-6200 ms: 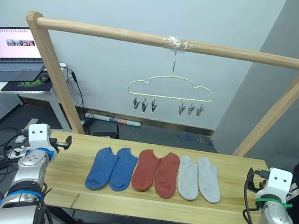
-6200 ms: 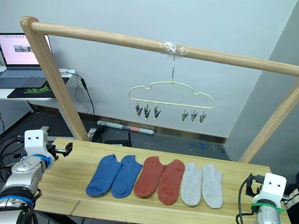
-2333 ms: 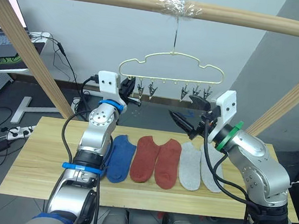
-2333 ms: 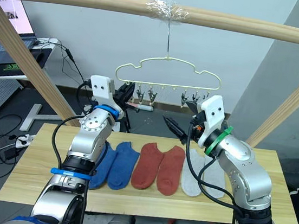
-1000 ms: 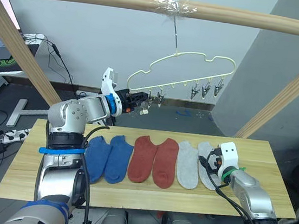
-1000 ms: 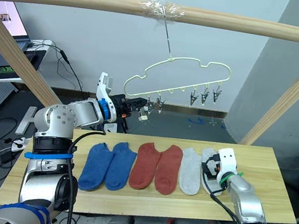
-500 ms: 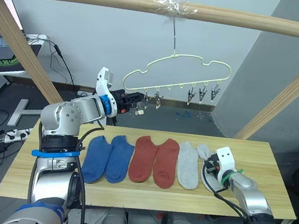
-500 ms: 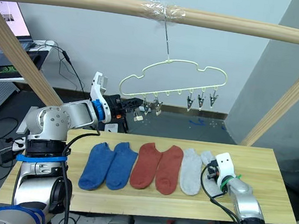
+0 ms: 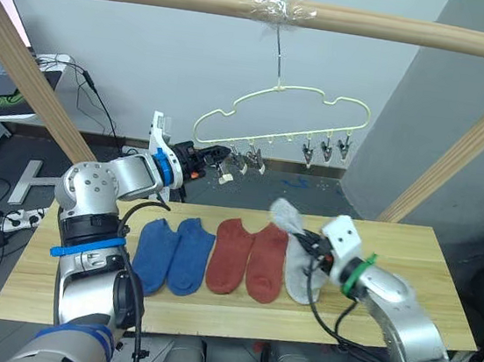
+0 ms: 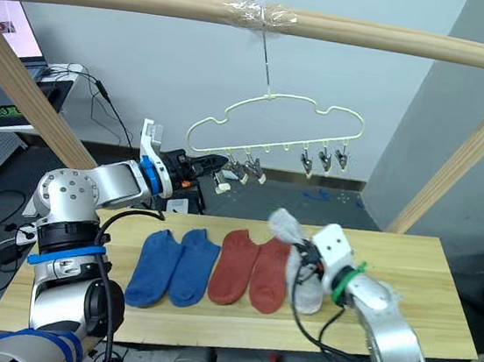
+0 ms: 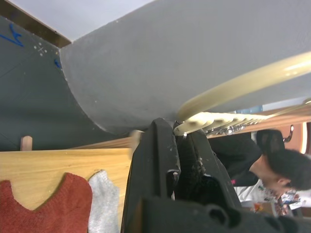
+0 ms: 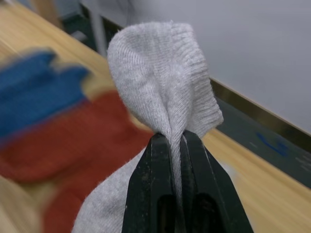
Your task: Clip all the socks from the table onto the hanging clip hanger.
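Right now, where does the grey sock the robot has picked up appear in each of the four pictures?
Left eye view: the lifted grey sock is right of centre, held by the right tool.
Right eye view: the same, above the red socks.
Left wrist view: one grey sock lies beside a red one; which one, unclear.
Right wrist view: pinched, centre.
Shared landmark: the red socks.

My head pair looks forward and down, sharing the table (image 9: pixel 209 305) and clip hanger (image 9: pixel 278 106). Each wrist camera sits close, sighting along its fingers.

Five socks (image 9: pixel 215 257) lie in a row on the table (image 9: pixel 26 283), below the clip hanger (image 9: pixel 277 115).
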Controlling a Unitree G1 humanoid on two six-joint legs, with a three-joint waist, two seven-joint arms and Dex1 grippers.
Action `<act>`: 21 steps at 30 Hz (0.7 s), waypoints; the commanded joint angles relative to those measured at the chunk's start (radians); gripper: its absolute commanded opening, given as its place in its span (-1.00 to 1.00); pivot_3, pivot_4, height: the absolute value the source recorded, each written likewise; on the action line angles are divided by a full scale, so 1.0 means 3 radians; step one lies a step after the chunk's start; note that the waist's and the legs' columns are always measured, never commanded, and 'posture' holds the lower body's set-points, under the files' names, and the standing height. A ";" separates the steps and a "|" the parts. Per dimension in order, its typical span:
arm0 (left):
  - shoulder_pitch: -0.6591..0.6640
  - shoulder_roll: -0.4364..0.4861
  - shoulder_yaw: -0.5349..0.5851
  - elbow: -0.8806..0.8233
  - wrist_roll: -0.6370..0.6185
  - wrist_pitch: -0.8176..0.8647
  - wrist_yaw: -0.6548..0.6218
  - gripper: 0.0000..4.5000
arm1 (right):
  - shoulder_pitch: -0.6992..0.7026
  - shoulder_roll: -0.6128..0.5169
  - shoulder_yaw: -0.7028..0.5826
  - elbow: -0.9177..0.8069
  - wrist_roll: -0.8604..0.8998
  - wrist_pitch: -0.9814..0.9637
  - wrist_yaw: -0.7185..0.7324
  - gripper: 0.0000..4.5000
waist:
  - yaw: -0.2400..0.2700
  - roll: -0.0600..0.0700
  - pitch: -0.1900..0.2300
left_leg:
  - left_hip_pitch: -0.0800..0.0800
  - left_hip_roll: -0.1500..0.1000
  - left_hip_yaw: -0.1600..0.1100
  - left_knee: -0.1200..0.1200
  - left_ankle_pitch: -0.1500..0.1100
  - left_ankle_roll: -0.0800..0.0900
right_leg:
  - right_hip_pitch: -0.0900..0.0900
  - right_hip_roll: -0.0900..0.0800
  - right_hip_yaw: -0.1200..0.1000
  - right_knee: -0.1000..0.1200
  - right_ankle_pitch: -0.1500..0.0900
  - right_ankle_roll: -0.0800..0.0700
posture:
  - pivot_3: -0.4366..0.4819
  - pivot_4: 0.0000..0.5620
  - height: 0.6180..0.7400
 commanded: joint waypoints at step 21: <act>-0.0061 -0.0077 -0.0008 -0.0130 -0.0159 -0.0010 0.0033 -1.00 | -0.0645 0.0445 0.0273 0.0135 0.0087 0.0216 -0.0189 -0.98 | 0.0022 -0.0001 0.0002 | -0.0003 -0.0003 0.0002 -0.0002 -0.0002 -0.0003 | -0.0001 -0.0004 0.0000 -0.0008 0.0000 0.0000 | 0.27 -0.30 1.00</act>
